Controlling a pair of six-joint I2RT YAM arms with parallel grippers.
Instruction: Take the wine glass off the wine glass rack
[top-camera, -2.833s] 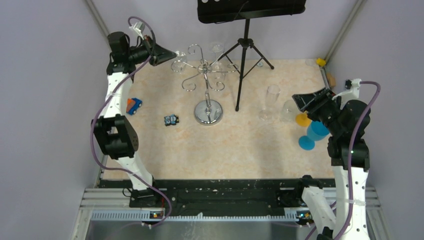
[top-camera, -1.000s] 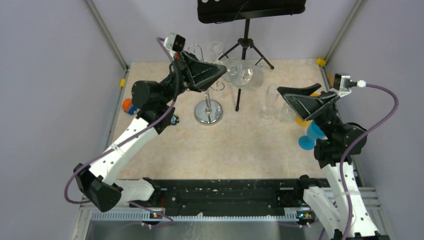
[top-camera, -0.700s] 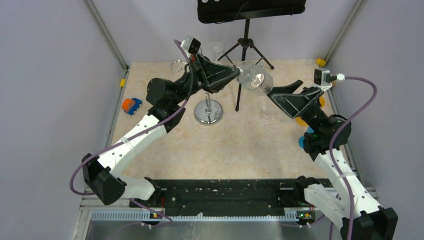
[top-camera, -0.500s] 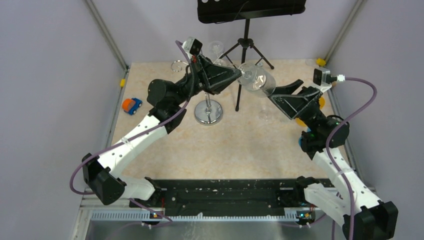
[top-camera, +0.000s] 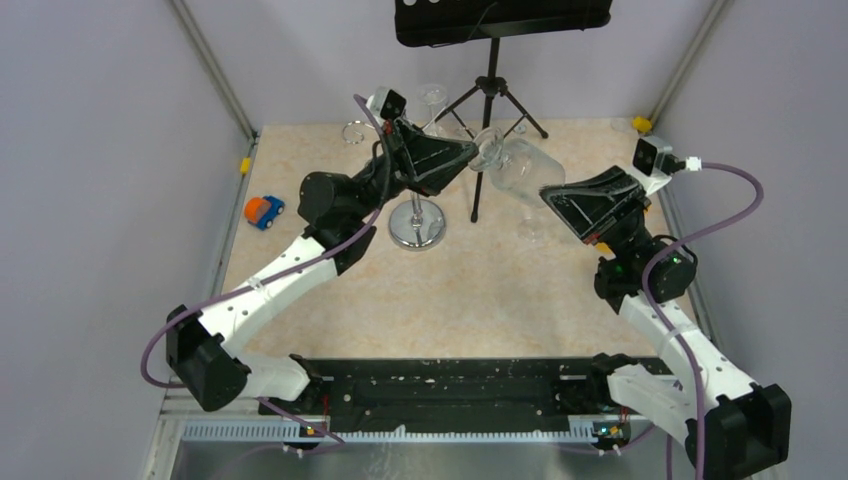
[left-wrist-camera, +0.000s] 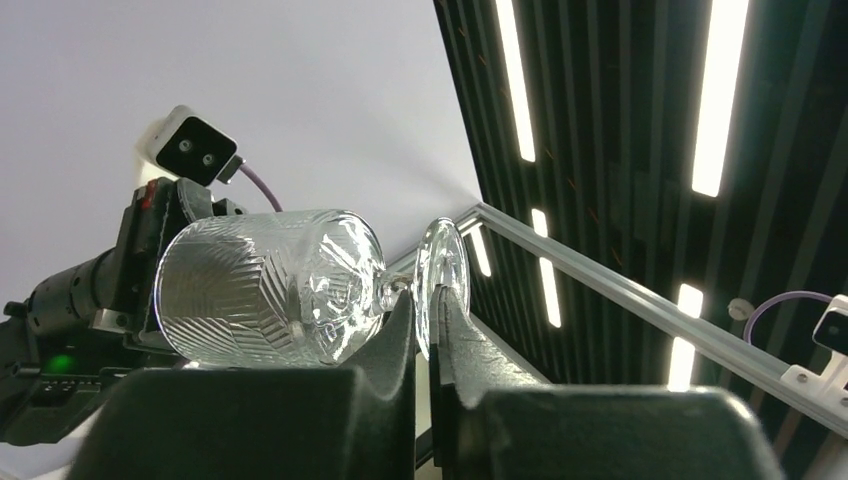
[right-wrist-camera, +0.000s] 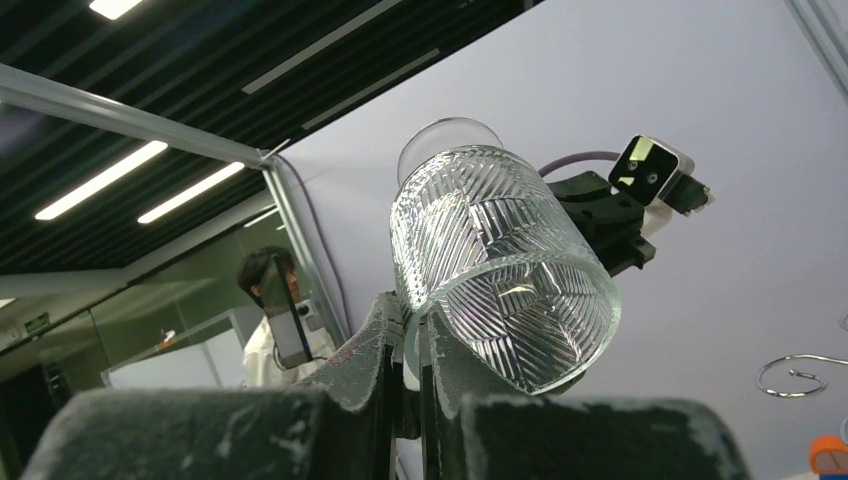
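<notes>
Left hand (left-wrist-camera: 426, 315), right hand (right-wrist-camera: 410, 325) pinch wine glass (left-wrist-camera: 270, 290)

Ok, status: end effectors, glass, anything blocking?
Left end effector shut on wine glass foot. Right end effector shut on its bowl rim. Glass off the wine glass rack, held sideways mid-air. Black tripod stand close behind.

Pale lavender walls (top-camera: 100, 180) left, right and far. Beige speckled surface (top-camera: 480, 300). Aluminium frame posts (top-camera: 205, 60) in the far corners. Black tripod stand (top-camera: 490, 85) far middle, dark panel on top. Black rail (top-camera: 440, 385) along the near edge. Overhead, from wrist views: black slatted ceiling (left-wrist-camera: 620, 150), long strip lights (left-wrist-camera: 714, 90) lit.
</notes>
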